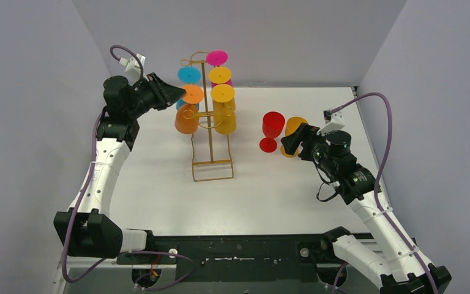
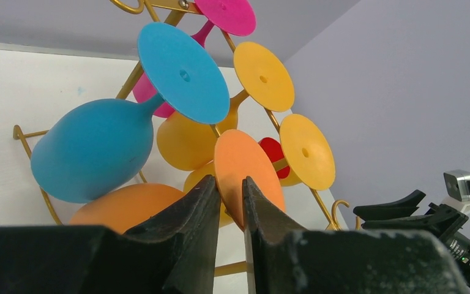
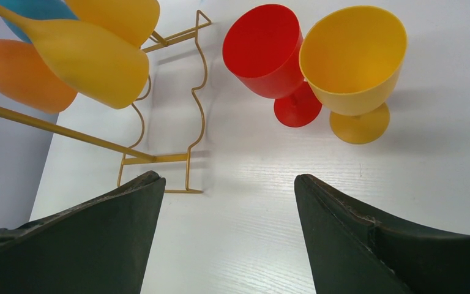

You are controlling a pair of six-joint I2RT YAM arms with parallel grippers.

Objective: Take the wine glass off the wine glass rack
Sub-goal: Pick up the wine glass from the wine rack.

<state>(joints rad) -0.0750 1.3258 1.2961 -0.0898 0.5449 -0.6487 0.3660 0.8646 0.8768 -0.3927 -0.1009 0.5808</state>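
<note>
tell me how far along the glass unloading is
Done: a red glass and a yellow glass stand on the table, off the rack. In hand: none yet; the left fingers are slightly open around the orange glass's foot, glass not yet lifted free. Left: that one, plus the blue glass, the pink glass and two hanging yellow glasses.

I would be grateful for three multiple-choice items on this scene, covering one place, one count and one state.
1. The red glass stands: A) on the table, right of the rack; B) hung on the rack; C) lying on its side.
2. Glasses standing upright on the table: A) one; B) two; C) four.
3. The left gripper is: A) wide open; B) slightly open around the orange glass's foot; C) holding the red glass.
Answers: 1A, upright beside the yellow glass; 2B, only red and yellow stand there; 3B, its fingers are slightly open around the orange foot.
</note>
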